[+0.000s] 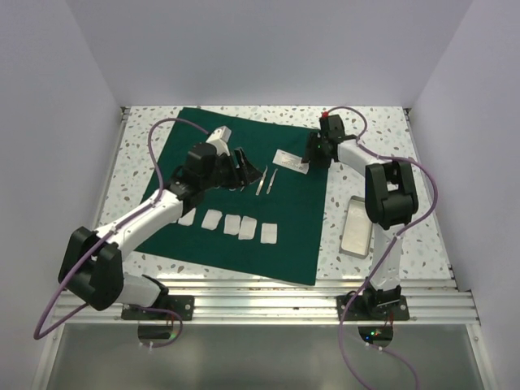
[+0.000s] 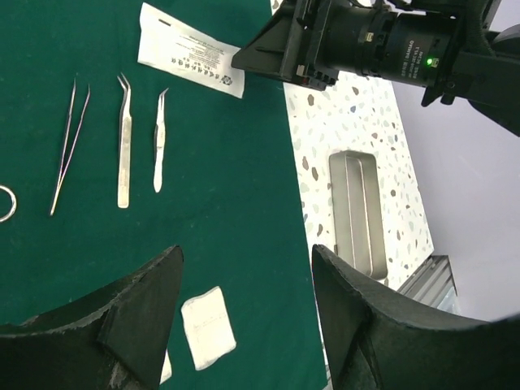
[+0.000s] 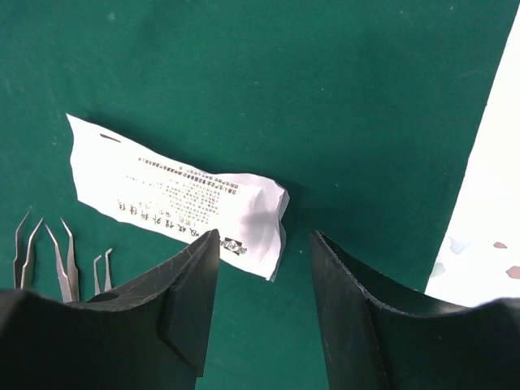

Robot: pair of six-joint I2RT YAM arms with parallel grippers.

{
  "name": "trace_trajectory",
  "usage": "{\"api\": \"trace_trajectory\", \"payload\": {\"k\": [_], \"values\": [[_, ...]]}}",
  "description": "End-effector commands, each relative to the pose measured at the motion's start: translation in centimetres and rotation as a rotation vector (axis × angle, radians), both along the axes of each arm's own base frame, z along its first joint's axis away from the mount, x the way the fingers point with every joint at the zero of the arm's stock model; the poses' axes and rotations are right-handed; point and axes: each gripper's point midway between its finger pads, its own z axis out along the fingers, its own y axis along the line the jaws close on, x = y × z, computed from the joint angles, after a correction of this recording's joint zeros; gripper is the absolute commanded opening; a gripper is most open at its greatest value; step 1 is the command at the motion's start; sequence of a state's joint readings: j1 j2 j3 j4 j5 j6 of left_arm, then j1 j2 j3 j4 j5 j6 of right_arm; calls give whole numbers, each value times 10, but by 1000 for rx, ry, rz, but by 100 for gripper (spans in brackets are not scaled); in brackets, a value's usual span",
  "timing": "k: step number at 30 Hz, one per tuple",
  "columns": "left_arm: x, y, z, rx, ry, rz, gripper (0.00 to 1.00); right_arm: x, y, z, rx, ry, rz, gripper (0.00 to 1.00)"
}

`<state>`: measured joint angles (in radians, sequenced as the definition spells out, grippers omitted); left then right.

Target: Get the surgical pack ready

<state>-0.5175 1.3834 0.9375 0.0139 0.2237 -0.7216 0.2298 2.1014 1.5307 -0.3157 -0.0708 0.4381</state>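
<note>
Sachet (image 3: 179,195) lay flat on the green cloth (image 3: 325,81) in the right wrist view. Its crumpled right end reached the gap between the spread fingers (image 3: 183,317) of the right gripper (image 3: 264,241). Nothing was pinched, and whether a fingertip touched the paper could not be told. Three tweezers (image 3: 65,264) showed only as tips at the lower left of that frame.

The left wrist view showed them whole, side by side in its upper left. It also showed a steel tray (image 2: 361,215) at right on the speckled table (image 2: 357,122), and one of the gauze squares (image 2: 208,327) at the bottom. The left gripper (image 2: 248,258) hung there with its own pair wide apart and empty, well clear of the sachet.

From overhead, the left arm ran diagonally from the lower left to the middle of the cloth. The right arm rose from the lower right, elbow bent beside the tray, with its forearm reaching up-left to the cloth's upper right edge.
</note>
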Motion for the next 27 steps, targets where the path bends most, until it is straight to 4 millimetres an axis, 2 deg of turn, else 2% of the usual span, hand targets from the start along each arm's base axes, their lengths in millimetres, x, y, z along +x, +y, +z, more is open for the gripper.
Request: {"api": "trace_trajectory", "payload": {"k": [1,7,11,14,17,23,26,27], "values": [[2,-3,27,4,-25,-19,68,8,4,18,18,-15,-1,51],[-5,1,29,46,49,-23,68,6,3,-3,-16,47,20,49],[-9,-1,42,25,62,-33,68,10,2,-7,-36,50,37,45],[-14,-3,45,26,87,-51,68,10,-2,-8,-63,58,36,45],[-14,-4,40,42,108,-63,68,9,-3,-8,-71,65,40,44],[-13,-5,33,69,145,-70,68,8,8,-13,-30,74,107,26],[-9,-3,39,52,130,-38,69,5,9,-11,-20,95,111,11],[-8,-3,41,47,119,-31,70,1,10,-4,-9,98,109,6]]}}
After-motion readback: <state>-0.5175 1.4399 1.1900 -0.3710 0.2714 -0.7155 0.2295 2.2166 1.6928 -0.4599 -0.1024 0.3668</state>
